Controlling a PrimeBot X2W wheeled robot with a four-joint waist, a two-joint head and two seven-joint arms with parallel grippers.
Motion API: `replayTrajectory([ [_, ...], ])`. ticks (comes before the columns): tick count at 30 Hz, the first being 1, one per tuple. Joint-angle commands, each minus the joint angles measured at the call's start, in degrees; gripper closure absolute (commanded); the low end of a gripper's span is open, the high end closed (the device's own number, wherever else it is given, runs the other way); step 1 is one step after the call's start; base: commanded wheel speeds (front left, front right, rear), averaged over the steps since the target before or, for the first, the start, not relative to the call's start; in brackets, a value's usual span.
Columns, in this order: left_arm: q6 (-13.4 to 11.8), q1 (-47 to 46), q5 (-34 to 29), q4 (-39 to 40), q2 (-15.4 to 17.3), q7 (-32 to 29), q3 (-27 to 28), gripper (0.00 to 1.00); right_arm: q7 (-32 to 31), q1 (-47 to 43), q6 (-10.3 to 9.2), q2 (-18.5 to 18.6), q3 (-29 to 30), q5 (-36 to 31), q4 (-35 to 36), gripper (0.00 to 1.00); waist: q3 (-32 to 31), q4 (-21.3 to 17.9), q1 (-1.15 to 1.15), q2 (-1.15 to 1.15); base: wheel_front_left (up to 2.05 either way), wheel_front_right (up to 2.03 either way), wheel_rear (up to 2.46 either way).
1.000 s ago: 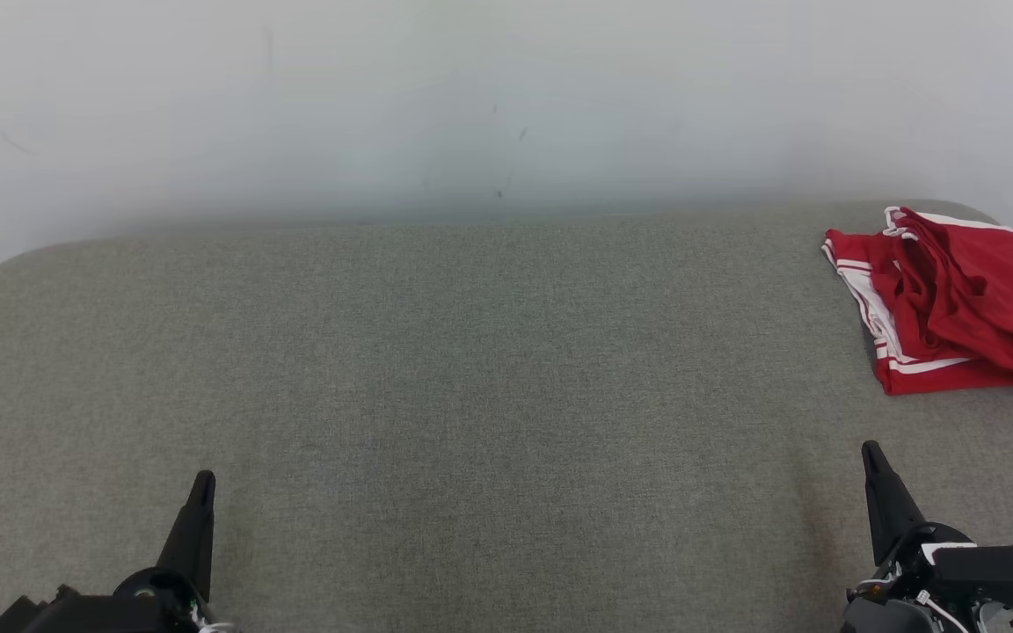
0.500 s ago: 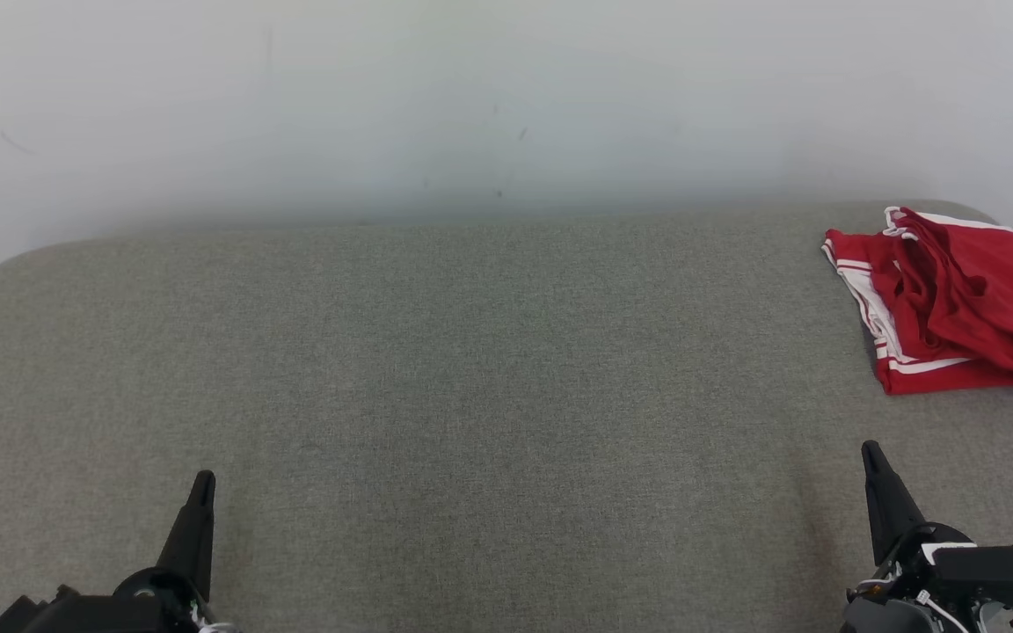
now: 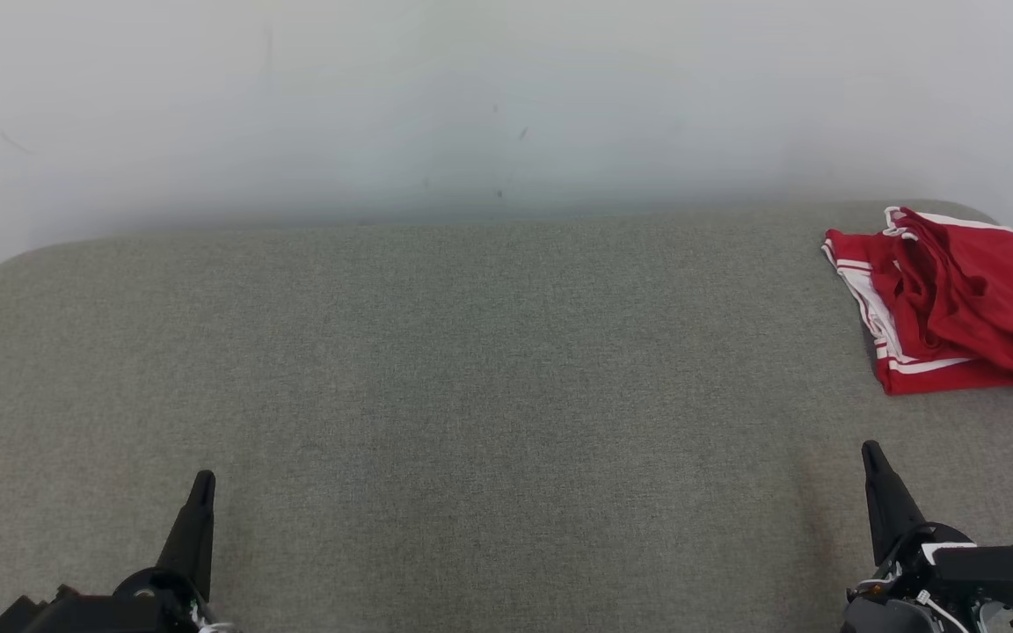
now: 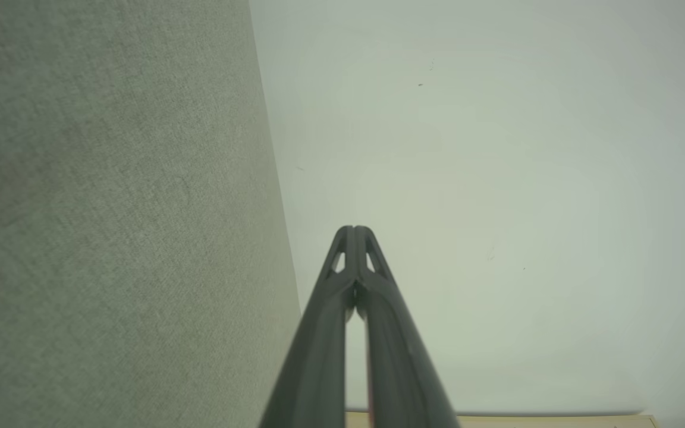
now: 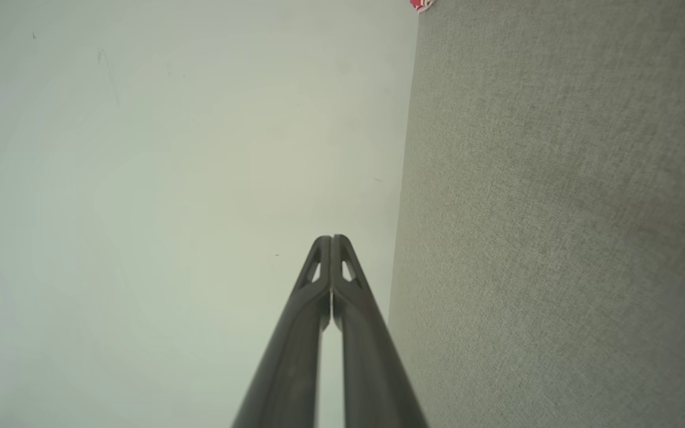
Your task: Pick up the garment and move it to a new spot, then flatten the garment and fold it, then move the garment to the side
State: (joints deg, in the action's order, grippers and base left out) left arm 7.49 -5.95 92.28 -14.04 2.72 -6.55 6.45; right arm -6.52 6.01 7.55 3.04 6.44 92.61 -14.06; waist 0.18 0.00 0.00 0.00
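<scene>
The garment (image 3: 955,303), red with white stripes along its edges, lies folded and a little rumpled at the far right of the grey fabric surface (image 3: 471,396); a sliver of the garment (image 5: 421,5) shows at the top of the right wrist view. My left gripper (image 3: 202,482) rests at the lower left, shut with nothing in it, far from the garment. My right gripper (image 3: 870,453) rests at the lower right, also shut and holding nothing, a short way in front of the garment. Each wrist view shows its own fingertips pressed together: left gripper (image 4: 354,229), right gripper (image 5: 331,239).
A pale wall (image 3: 471,105) rises behind the grey surface. The surface has rounded back corners, and the garment reaches past its right edge in the head view.
</scene>
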Motion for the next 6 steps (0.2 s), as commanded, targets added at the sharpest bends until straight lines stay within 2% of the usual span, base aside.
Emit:
replayTrajectory([
  [1,0.04,-0.6,0.26,-0.11,0.3,-0.18,0.17,1.0,-0.1,0.43,-0.12,-0.13,0.14,-0.24,0.1,1.0,0.0,0.0,0.0,0.0,0.0,0.0,0.0],
  [6,0.04,-0.6,0.26,-0.1,0.3,-0.17,0.17,1.0,-0.1,0.43,-0.12,-0.14,0.15,-0.25,0.1,1.0,0.0,0.0,0.0,0.0,0.0,0.0,0.0],
])
